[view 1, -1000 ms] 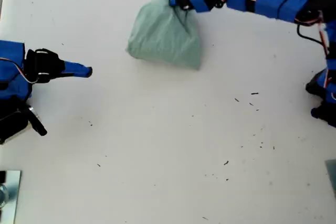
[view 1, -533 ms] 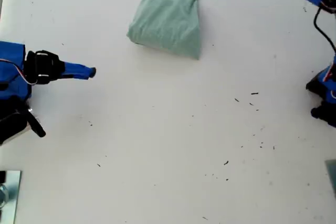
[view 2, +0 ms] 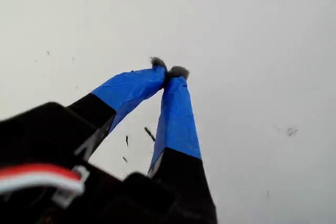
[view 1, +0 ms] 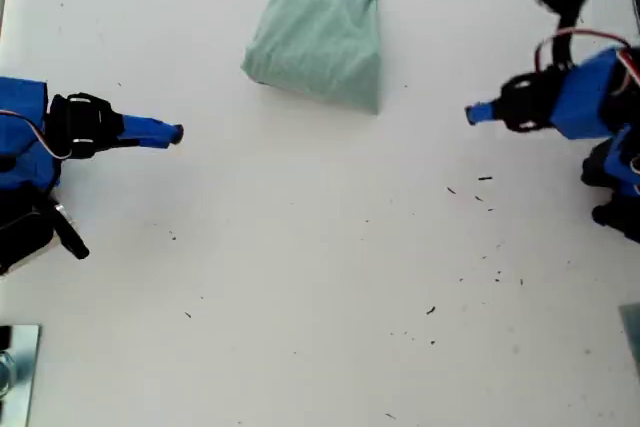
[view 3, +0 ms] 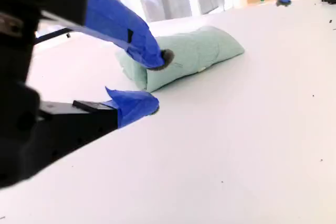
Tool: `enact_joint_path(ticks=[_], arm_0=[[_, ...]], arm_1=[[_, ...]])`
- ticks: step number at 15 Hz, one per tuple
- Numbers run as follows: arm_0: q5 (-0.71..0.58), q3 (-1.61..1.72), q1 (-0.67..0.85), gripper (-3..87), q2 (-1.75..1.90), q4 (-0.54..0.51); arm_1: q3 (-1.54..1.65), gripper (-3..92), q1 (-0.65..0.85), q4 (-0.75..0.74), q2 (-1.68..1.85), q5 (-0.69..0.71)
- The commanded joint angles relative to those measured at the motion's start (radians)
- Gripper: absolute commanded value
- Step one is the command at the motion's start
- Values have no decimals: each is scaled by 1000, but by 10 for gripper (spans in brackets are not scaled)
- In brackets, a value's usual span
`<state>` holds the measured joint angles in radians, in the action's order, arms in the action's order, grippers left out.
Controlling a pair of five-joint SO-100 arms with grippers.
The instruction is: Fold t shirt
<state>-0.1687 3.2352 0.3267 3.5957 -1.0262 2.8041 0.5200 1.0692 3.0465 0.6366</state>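
Exterior view first: the t shirt (view 1: 318, 35) sits folded into a compact, pale sage-green bundle near the far edge of the white surface (view 1: 320, 277), roughly midway across, with nothing touching it. Its edges look rounded and puffy, and one corner tapers toward the exterior view's right.

In the second wrist view the t shirt (view 3: 194, 56) lies just beyond the tips like a soft little pillow, resting flat on the surface. My second tool (view 3: 157, 83) hangs in front of it with its blue-taped fingers apart and nothing between them. In the exterior view my second tool (view 1: 176, 134) is at the exterior view's left, pointing inward and clear of the cloth.

Over at the exterior view's right, my first tool (view 1: 470, 114) points inward too, well apart from the t shirt. The first wrist view shows my first tool (view 2: 169, 71) with its taped fingertips pressed together, empty, above bare surface dotted with small dark specks (view 1: 485, 179).
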Motion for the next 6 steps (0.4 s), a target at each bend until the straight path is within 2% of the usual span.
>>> enact_joint_path(ticks=[1,3,4,5,6], arm_0=[[6,9,9,98,8,-2],[6,9,8,99,8,-2],[6,9,8,99,8,-2],[6,9,8,99,8,-2],[6,9,8,99,8,-2]], arm_1=[[216,25,-69,199,445,-135],[308,62,-28,255,445,-245],[307,66,-34,255,459,-210],[304,67,-40,264,459,-325],[304,67,-38,264,459,-344]])
